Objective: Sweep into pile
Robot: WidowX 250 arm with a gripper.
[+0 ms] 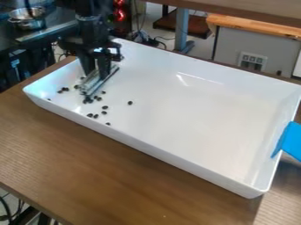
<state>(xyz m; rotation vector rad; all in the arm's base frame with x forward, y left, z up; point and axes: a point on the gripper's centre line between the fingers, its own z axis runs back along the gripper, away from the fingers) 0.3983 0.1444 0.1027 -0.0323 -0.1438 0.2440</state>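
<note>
The gripper (pixel 97 75) hangs at the left end of the white tray (pixel 200 173), its fingers pointing down and shut on a long, narrow grey tool (pixel 99 83). The tool slants low over the tray floor. Small dark beans lie scattered in the tray's left part. Several are beside and below the tool's lower end, such as a dark bean (pixel 105 107). Another bean (pixel 130 103) lies apart to the right, and one more bean (pixel 108 124) is close to the near wall. A few are left of the tool, including a bean (pixel 60 92).
A blue object (pixel 290 140) hooks over the tray's right wall. The tray stands on a brown wooden table (pixel 117 176), with raised walls all around. Metal bowls (pixel 27 17) stand at the upper left, beyond the table. The tray's middle and right floor is bare.
</note>
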